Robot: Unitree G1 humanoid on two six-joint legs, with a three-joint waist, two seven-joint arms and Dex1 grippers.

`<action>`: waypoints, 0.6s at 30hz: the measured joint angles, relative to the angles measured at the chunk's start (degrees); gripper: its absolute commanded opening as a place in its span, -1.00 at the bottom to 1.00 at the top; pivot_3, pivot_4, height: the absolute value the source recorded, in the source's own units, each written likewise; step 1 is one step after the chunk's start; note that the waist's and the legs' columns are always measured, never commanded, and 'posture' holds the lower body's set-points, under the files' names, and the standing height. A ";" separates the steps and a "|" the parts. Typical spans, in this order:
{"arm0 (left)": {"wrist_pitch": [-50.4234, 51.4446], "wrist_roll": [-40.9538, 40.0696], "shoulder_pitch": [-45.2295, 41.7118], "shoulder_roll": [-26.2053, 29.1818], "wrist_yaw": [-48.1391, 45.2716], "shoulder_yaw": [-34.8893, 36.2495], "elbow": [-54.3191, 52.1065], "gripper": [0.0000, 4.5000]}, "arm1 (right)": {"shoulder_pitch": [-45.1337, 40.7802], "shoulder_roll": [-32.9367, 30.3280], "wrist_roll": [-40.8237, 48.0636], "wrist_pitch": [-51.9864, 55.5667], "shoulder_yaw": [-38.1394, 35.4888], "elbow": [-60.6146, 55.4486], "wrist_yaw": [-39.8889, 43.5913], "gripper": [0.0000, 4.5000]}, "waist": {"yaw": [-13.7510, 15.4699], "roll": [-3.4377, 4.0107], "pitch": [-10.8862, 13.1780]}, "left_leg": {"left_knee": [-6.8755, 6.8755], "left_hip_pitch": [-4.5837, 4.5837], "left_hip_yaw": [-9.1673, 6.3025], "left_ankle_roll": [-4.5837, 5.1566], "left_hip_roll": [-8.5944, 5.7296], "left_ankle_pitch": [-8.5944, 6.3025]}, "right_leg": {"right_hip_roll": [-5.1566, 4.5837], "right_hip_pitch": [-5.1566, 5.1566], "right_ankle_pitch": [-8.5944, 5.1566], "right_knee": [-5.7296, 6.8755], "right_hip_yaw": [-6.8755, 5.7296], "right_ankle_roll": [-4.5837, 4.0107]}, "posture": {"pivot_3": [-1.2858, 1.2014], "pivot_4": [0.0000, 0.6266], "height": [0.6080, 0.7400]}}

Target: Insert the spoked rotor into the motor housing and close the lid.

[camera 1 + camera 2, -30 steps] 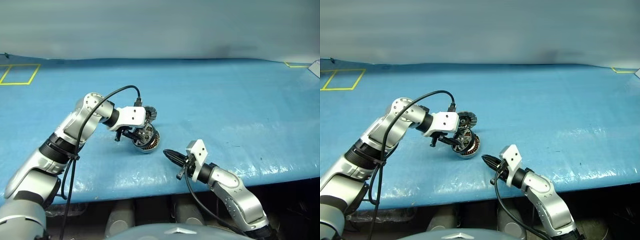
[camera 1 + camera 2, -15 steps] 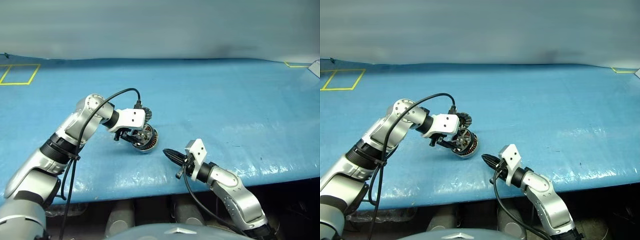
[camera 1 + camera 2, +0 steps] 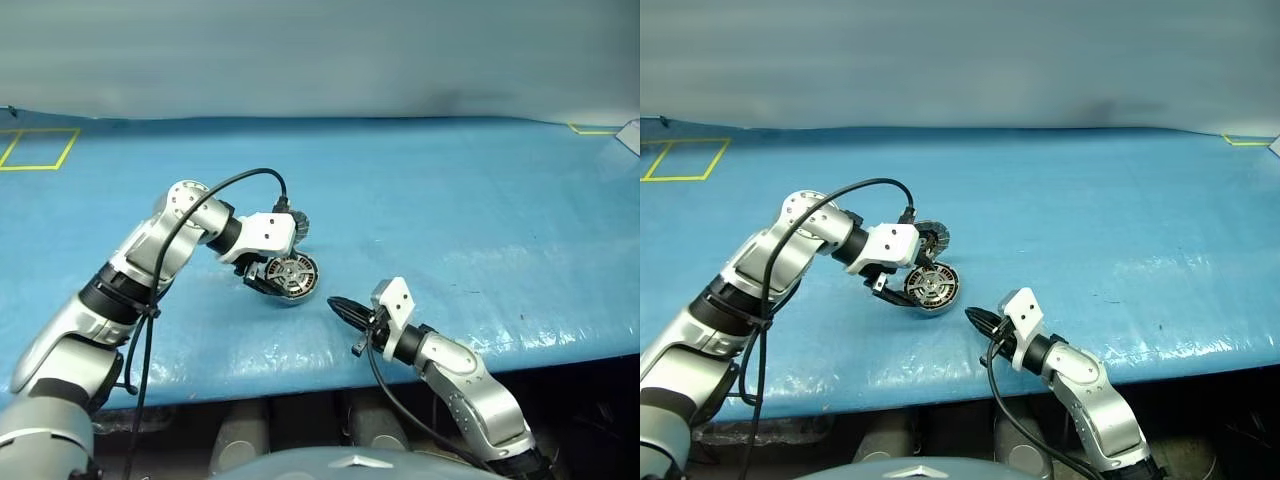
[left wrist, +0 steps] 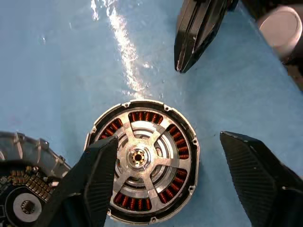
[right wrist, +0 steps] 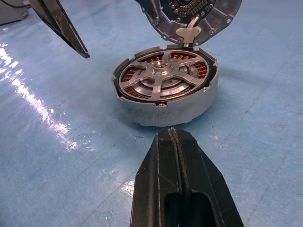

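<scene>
The motor housing (image 4: pixel 142 175) lies flat on the blue table, copper windings showing in a ring. Seated inside it is the silver spoked rotor (image 5: pixel 161 75). The lid (image 5: pixel 194 14) stands open at the hinge on the housing's far side, also seen as the lid (image 3: pixel 298 228) behind the left wrist. My left gripper (image 4: pixel 168 138) hangs open just above the housing, with one finger (image 4: pixel 99 179) over its rim and the other finger (image 4: pixel 255 175) off to the side, holding nothing. My right gripper (image 5: pixel 173 132) is shut and empty, its tip a short way in front of the housing (image 3: pixel 290 275).
The blue table (image 3: pixel 450 200) stretches wide around the housing. Yellow tape marks (image 3: pixel 35 148) sit at the far left. The table's front edge (image 3: pixel 300 385) runs just below my right gripper (image 3: pixel 340 308). A black cable (image 3: pixel 200 210) loops over my left arm.
The left gripper has opened and drawn slightly off the housing. The rotor, tilted before, now lies flat in the housing. The right gripper has not moved.
</scene>
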 measured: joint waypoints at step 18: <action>-0.20 -11.57 43.63 -4.92 24.09 22.42 -22.09 -0.99 | -19.64 7.45 -2.64 12.60 3.73 1.95 -8.68 -1.00 | 0.03 0.00 0.00 | -0.05 0.03 0.03 -0.01 0.05 0.00 | -0.04 -0.03 0.01 -0.02 0.00 -0.04 | 0.03 -0.52 1.00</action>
